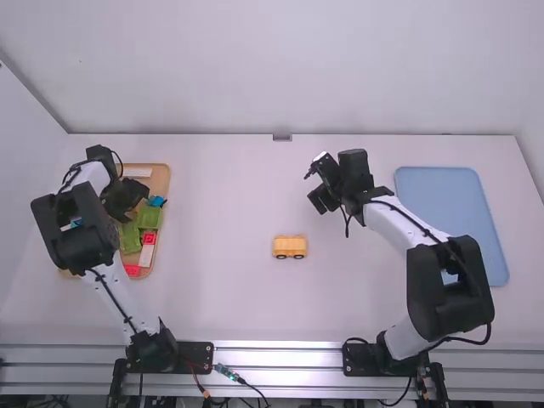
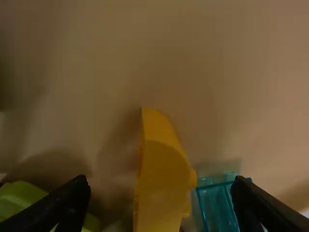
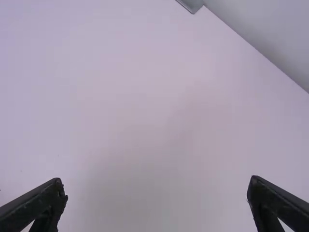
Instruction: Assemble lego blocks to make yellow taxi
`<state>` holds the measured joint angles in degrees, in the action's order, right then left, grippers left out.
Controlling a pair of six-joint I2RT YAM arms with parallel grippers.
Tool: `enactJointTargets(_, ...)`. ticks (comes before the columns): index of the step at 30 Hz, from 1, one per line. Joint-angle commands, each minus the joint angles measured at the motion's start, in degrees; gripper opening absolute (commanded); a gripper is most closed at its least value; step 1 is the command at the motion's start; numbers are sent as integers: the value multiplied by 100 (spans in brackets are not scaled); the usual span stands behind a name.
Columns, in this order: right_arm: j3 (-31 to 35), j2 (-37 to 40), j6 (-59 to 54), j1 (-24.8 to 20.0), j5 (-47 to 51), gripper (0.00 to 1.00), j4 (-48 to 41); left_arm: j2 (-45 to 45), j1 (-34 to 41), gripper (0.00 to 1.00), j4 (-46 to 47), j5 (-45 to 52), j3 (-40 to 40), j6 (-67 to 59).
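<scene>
Nearest: yellow taxi body (image 1: 289, 246) on the table (image 1: 225, 297), upright on dark wheels (image 1: 280, 257), between the two arms; presumably parked centrally so either can reach it.

Right: blue board (image 1: 450, 217), flat, purpose unclear; perhaps the delivery spot.

Left: wooden tray (image 1: 160, 183) with green blocks (image 1: 149, 218) and red block (image 1: 132, 270), seemingly grouped as spare stock.

Left claw (image 2: 159, 183): over the tray, spread wide, a yellow piece (image 2: 161, 179) between its fingers and no grip apparent. Teal block (image 2: 219, 205) just beside that piece; closing carelessly might pinch both. Judged step: picking the next taxi part.

Farther right, right claw (image 3: 157, 186): wide, holding nothing, above the table beyond the body, probably standing by to avoid crowding the pick.
</scene>
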<state>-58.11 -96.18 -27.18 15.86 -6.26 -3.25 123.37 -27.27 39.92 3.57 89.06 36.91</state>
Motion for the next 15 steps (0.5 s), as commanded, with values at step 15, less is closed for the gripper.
enactJointTargets(15, -9, 197, 39, -9, 13, 99, -35, 57, 313, 77, -64, -542, -129, 444)
